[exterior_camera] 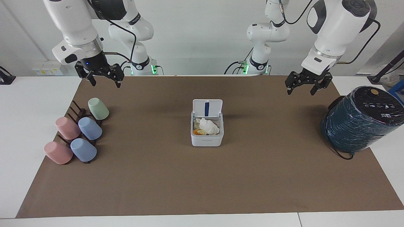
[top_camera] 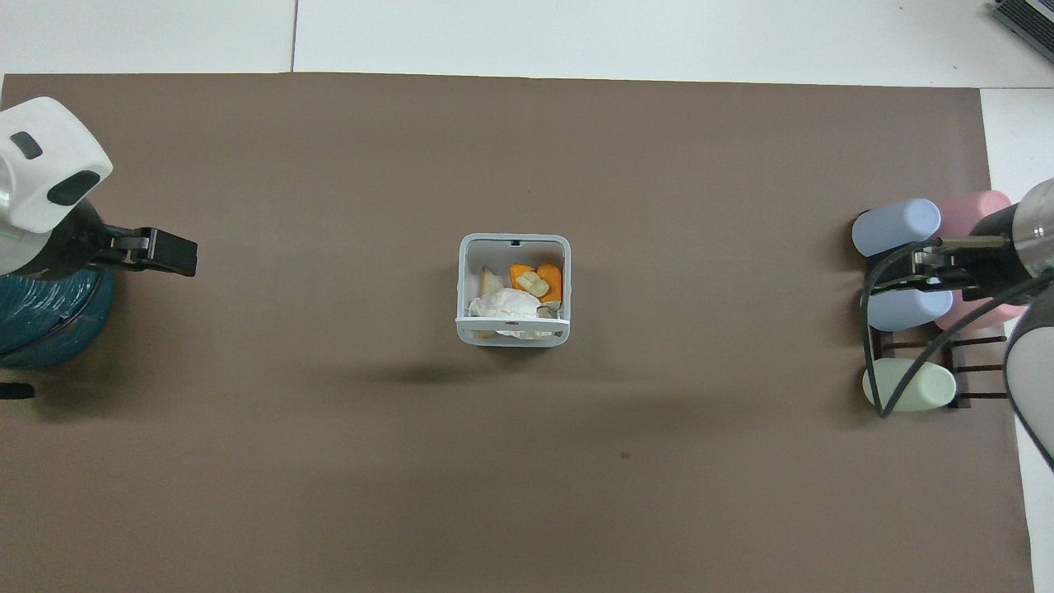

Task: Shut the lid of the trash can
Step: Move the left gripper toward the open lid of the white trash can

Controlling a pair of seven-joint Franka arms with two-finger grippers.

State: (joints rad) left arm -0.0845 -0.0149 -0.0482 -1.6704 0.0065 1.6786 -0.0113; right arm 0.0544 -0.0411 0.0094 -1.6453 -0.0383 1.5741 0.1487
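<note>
- White walls back a white counter (exterior_camera: 38,132) covered by a brown mat (exterior_camera: 202,183), which fills most of both frames.
- At mid-frame sits the one trash can (exterior_camera: 206,138), a small white square box well apart from everything else; crumpled white tissue (exterior_camera: 209,126) and orange scraps (top_camera: 537,282) lie inside.
- Its one lid (exterior_camera: 207,108) stands upright on the hinge at the can's upper edge in the facing view, blue strip showing, so the can is fully open.
- By my reading the task has not begun: neither arm is near the can, and the step in hand is the approach.
- Next move, as I judge it: one gripper has to come over the can's hinge side and push the lid's top edge toward the lower part of the facing frame, then press it flat.
- Left gripper (exterior_camera: 304,85) hangs at the upper right of the facing view, its fingers fully parted and holding nothing, over the mat beside the one dark teal wrapped cylinder (exterior_camera: 359,121).
- Right gripper (exterior_camera: 102,78) hangs at the upper left, fingers spread, empty, above the cup rack (exterior_camera: 74,108).
- Five cups lie on that rack: one green (exterior_camera: 98,108), two blue (exterior_camera: 90,128), two pink (exterior_camera: 67,127).
</note>
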